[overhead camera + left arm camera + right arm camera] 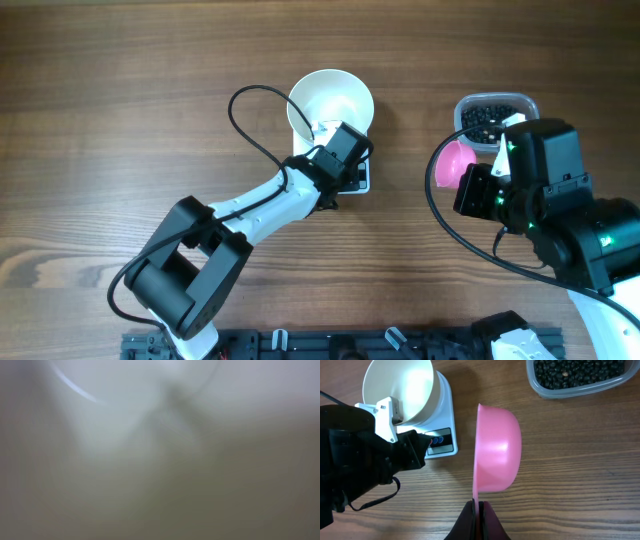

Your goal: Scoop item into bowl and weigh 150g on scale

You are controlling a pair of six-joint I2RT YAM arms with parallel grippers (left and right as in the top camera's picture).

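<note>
The white bowl (331, 103) stands on the white scale (361, 180), whose display and blue buttons (439, 440) show in front of it. My left gripper (338, 142) is pressed against the scale's button panel. Its wrist view is a blur of white bowl (125, 410), so the fingers and any grip stay hidden. My right gripper (480, 504) is shut on the flat handle of a pink scoop (496, 450), held on edge above the wood between scale and tub, its hollow turned toward the bowl and hidden. The black bean-like item (577, 372) fills a clear tub (494, 116) at the back right.
The left arm's black cable (243, 112) loops over the table left of the bowl. A black rail (330, 345) runs along the front edge. The right arm's bulky body (560, 210) covers the right side.
</note>
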